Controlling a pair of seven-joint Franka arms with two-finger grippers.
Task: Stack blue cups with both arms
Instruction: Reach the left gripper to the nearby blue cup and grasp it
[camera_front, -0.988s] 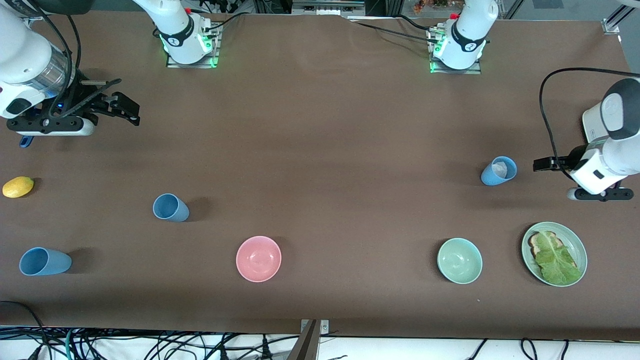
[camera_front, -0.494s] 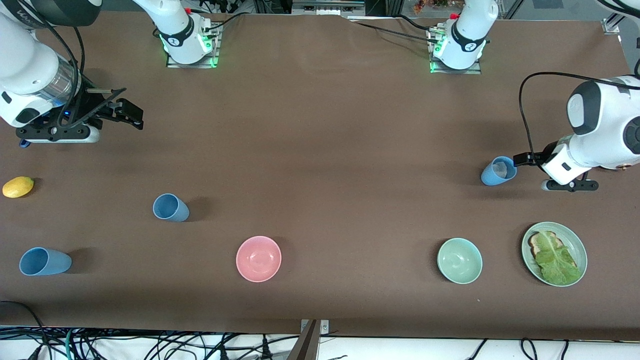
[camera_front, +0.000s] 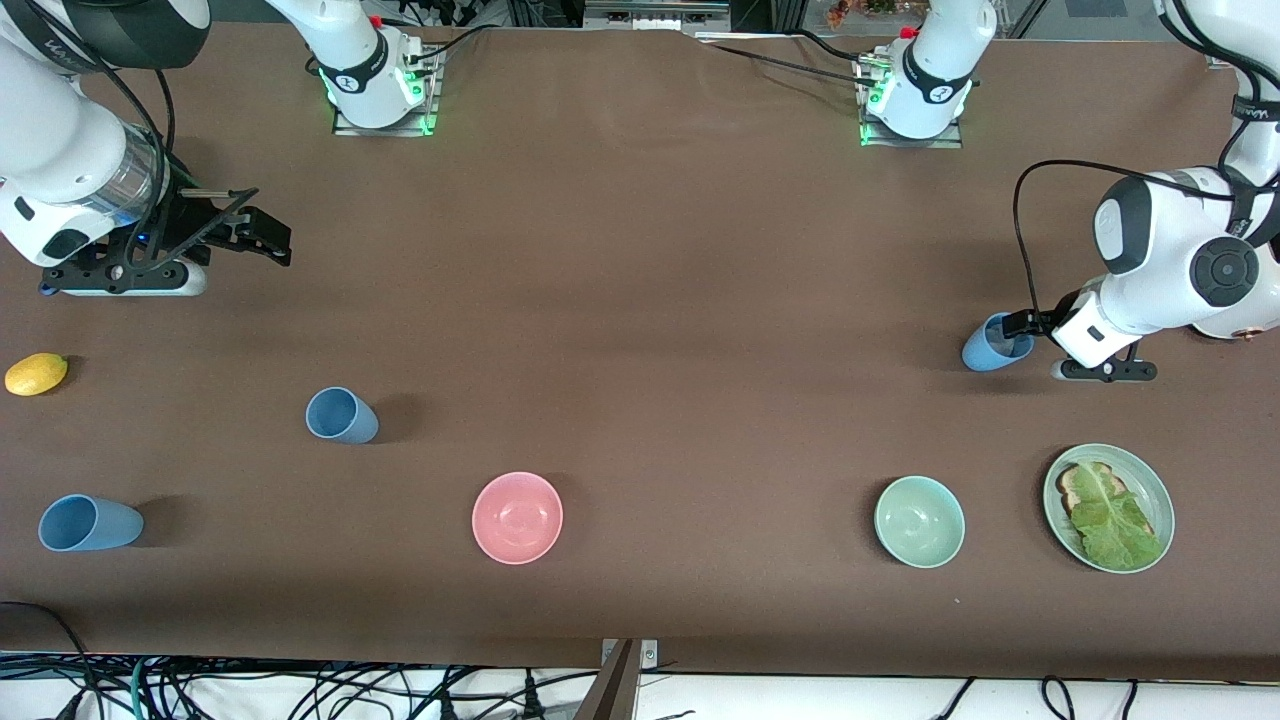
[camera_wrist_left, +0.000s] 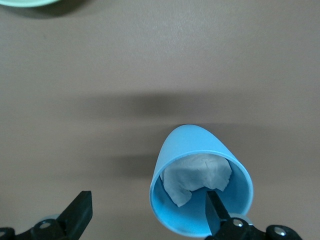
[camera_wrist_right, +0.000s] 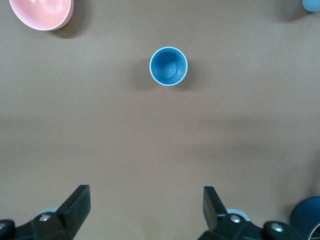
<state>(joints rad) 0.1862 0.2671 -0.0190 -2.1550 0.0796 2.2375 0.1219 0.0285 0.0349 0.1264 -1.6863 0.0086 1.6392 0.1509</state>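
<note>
In the front view, the left gripper (camera_front: 1012, 325) sits at the right edge of the frame right at the rim of a blue cup (camera_front: 988, 347), while the right gripper (camera_front: 262, 236) hangs at upper left, with a second blue cup (camera_front: 340, 415) lower down. The left wrist view shows its fingers (camera_wrist_left: 216, 212) spread, one inside the paper-stuffed cup (camera_wrist_left: 200, 185), low in the frame. In the right wrist view the fingers (camera_wrist_right: 76, 205) stand apart at the bottom, the upright cup (camera_wrist_right: 169, 66) well above them at upper centre.

Brown table (camera_front: 640, 300); perhaps white floor (camera_front: 800, 700) under tangled cables (camera_front: 300, 690)
</note>
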